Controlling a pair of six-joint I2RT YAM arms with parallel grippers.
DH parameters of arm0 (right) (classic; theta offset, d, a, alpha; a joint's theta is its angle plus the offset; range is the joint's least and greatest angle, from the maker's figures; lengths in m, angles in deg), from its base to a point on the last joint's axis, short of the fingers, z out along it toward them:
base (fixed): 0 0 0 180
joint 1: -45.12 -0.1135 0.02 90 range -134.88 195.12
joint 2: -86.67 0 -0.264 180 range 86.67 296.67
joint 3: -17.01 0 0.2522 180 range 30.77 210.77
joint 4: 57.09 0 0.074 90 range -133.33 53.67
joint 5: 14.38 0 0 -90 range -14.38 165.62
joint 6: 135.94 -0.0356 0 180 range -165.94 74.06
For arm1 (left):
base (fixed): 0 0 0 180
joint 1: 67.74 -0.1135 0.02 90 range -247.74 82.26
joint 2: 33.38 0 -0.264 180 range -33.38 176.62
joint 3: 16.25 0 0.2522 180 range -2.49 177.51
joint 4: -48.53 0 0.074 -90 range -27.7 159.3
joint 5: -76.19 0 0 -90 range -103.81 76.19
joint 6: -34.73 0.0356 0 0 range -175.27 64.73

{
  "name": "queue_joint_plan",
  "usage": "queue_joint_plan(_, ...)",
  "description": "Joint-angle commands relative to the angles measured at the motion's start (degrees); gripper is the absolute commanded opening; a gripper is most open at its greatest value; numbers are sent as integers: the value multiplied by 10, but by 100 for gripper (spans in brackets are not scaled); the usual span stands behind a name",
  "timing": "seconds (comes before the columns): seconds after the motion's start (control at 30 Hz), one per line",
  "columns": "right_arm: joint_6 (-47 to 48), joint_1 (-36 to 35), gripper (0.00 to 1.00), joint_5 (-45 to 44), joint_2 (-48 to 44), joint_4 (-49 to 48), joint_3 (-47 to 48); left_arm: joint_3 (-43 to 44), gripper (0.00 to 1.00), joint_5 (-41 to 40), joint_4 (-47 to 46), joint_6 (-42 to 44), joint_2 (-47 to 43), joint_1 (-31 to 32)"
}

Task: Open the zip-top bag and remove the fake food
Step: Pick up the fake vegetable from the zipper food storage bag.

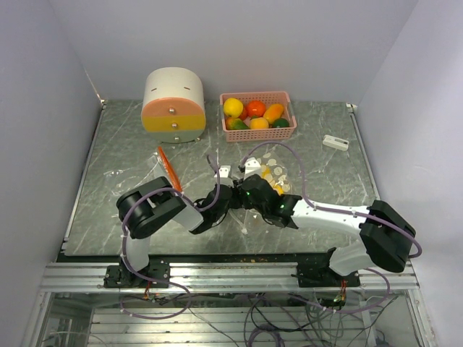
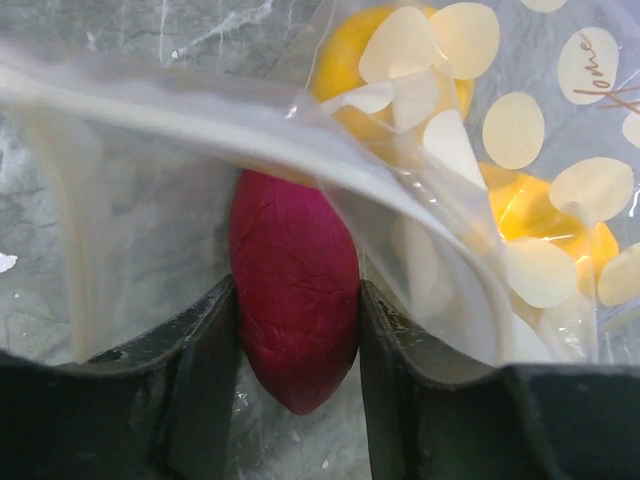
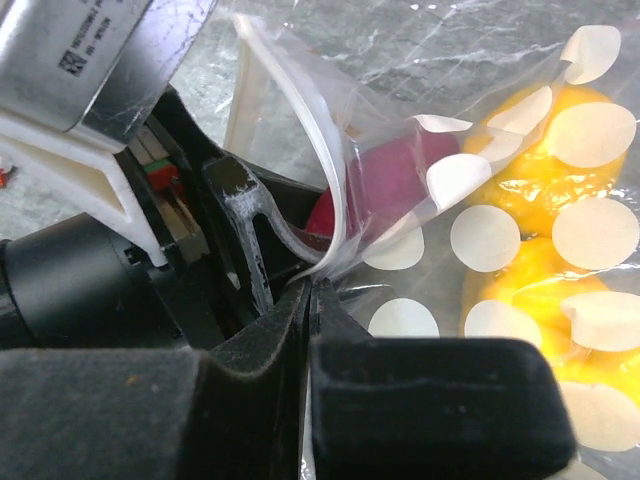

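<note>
top view: both arms reach in to mid table (image 1: 123, 166) and meet at the bag (image 1: 281, 168), which lies flat just beyond them, clear film with pale dots.

left gripper (image 2: 298, 300): fingers (image 2: 205, 350) set either side of a dark red piece (image 2: 295, 260), each touching its flank, so clamped on it. the piece sits at the bag mouth; its upper end is under the film and its lower tip is bare over the table. cannot tell whether film lies between fingers and piece.

right gripper (image 3: 312, 290): fingers together, with the bag's lip pinched in the seam between them. the lip curves up and away, and the mouth stands agape.

yellow pieces (image 3: 540, 180): two, deeper inside the bag, behind the red one.

back of table: pink basket (image 1: 253, 95) with fruits (image 1: 255, 108) in yellow, orange, red and green. round drawer box (image 1: 173, 105) stands left of it. a small white box (image 1: 335, 142) lies to the right, well apart. a long orange piece (image 1: 168, 166) lies on the table just beyond the left arm, apart from the bag.
</note>
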Motion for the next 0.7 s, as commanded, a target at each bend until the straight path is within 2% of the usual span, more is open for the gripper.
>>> queue_joint_plan(0.0, -15, -12, 0, 16, -7, -32, -2, -8, 39, 37, 11, 6, -29, 12)
queue_joint_plan(0.27, -34, 33, 0, 28, 2, -28, -7, -63, 35, 44, 97, 16, -159, 13)
queue_joint_plan(0.47, -44, 71, 0, 72, 8, -52, -20, -116, 33, 16, 182, 23, -301, 13)
queue_joint_plan(0.67, -26, 83, 0, 73, -11, -60, -23, -144, 31, -9, 273, 28, -438, 13)
